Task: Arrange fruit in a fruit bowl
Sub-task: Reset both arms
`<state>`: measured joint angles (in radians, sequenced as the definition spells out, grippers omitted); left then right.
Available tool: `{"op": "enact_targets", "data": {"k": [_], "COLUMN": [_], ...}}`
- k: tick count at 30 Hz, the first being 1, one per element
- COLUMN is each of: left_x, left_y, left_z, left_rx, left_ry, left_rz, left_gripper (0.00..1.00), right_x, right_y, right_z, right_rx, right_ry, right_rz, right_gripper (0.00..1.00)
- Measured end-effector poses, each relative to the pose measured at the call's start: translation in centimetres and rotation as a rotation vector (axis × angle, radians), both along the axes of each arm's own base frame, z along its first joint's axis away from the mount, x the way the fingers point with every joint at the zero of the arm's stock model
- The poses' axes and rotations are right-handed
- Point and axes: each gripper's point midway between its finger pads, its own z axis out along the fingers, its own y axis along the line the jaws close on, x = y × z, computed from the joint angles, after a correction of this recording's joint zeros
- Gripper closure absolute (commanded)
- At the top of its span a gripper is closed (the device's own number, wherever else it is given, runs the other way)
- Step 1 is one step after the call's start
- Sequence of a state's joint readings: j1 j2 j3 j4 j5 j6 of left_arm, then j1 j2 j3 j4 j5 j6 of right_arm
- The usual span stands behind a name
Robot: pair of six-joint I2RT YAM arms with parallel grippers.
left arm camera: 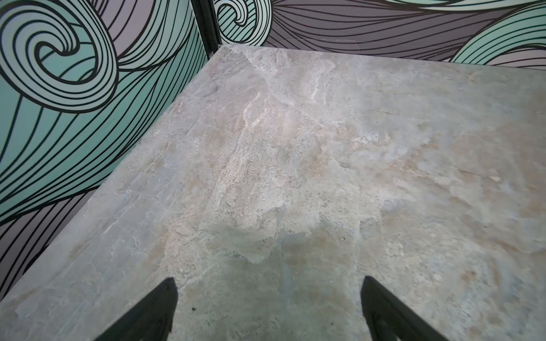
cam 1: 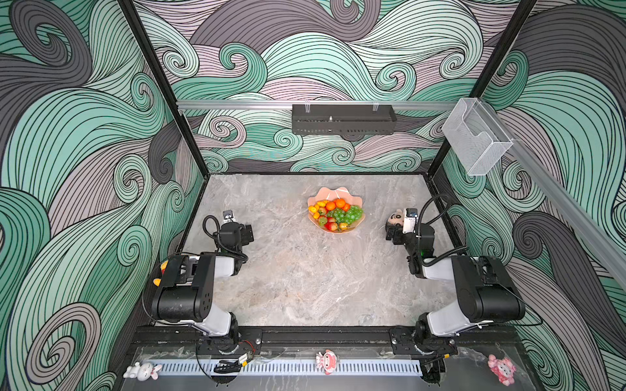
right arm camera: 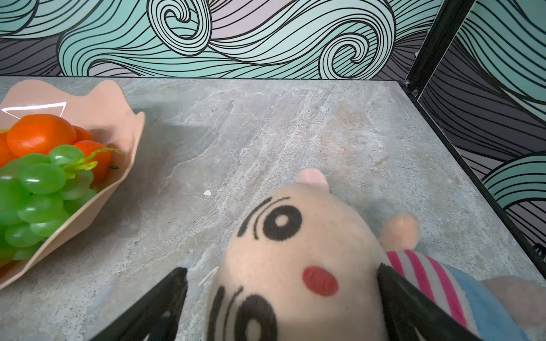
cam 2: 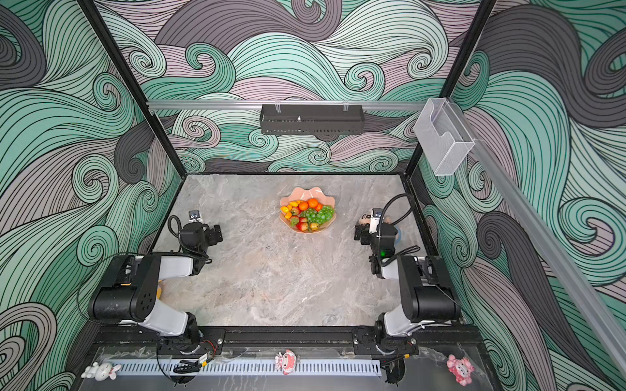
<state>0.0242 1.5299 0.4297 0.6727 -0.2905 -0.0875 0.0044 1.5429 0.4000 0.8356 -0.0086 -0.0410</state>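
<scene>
Grey stone-look tabletop [cam 1: 305, 277], matte and veined, with wide open room down the middle between the arms. The left gripper [left arm camera: 269, 283] hovers by the left edge, jaws spread wide with nothing between them. The right gripper [right arm camera: 282, 270] is near the right edge, jaws wide apart either side of a plush doll [right arm camera: 295, 236]; can't tell if they touch it. Further back sits the glossy peach fruit bowl [cam 1: 333, 193], scalloped rim clear of every edge, holding the fruit [cam 1: 335, 211]: tangerines [cam 1: 335, 204], strawberries [cam 1: 330, 225], green grapes [cam 1: 350, 213]. Beyond are the swirl-patterned walls [cam 1: 338, 67].
</scene>
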Motion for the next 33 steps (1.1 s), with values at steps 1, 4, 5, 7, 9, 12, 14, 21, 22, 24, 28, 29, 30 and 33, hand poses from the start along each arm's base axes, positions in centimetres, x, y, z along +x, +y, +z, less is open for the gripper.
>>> {"op": "enact_targets", "data": {"k": [1,4,5,7,9,12,14,21,22,24,28,29,30,33], "left_x": [0.0,0.0,0.0,0.0,0.0,0.0,0.1,-3.7,-3.6,-2.0,1.1,1.1,0.9,0.2], "left_y": [0.0,-0.1,-0.1,-0.1,-0.1,-0.1,-0.2,0.0,0.2,0.4,0.3,0.3,0.4,0.4], "left_z": [0.0,0.0,0.0,0.0,0.0,0.0,0.0,-0.9,-1.2,-0.6,2.8,3.0,2.8,1.5], "left_rx": [-0.001,-0.004,-0.005,-0.005,-0.006,-0.006,-0.007,-0.028,-0.031,-0.035,-0.032,-0.032,-0.034,-0.037], "left_ry": [0.0,-0.001,0.0,0.0,0.0,0.0,-0.003,-0.077,-0.062,-0.043,-0.129,-0.134,-0.13,-0.088], "left_rz": [-0.001,-0.003,-0.004,-0.005,-0.005,-0.006,-0.007,-0.004,0.009,0.013,0.003,0.004,0.006,0.009], "left_gripper": [0.01,0.01,0.01,0.02,0.01,0.01,0.01,0.02,0.01,0.02,0.01,0.01,0.02,0.01], "right_x": [0.0,0.0,0.0,0.0,0.0,0.0,0.0,-3.0,-3.0,-1.8,0.5,0.7,0.5,-0.2], "right_y": [0.0,0.0,0.0,0.0,0.0,0.0,0.1,1.1,0.8,0.0,-0.1,-0.1,0.0,-0.1], "right_z": [0.0,0.0,0.0,0.0,0.0,0.0,0.0,-0.8,-0.8,-0.4,2.1,2.2,2.0,0.8], "right_rx": [0.0,0.0,0.0,0.0,0.0,0.0,0.001,0.014,0.014,0.012,-0.001,-0.002,-0.002,-0.006], "right_ry": [0.0,0.0,0.0,0.0,0.0,0.0,0.0,-0.058,-0.057,-0.04,-0.09,-0.092,-0.088,-0.053], "right_rz": [0.0,0.0,0.0,0.0,0.0,0.0,0.004,0.066,0.048,-0.007,-0.038,-0.037,-0.036,-0.042], "right_gripper": [0.01,0.01,0.01,0.01,0.01,0.01,0.01,0.01,0.01,0.01,0.01,0.01,0.01,0.01]}}
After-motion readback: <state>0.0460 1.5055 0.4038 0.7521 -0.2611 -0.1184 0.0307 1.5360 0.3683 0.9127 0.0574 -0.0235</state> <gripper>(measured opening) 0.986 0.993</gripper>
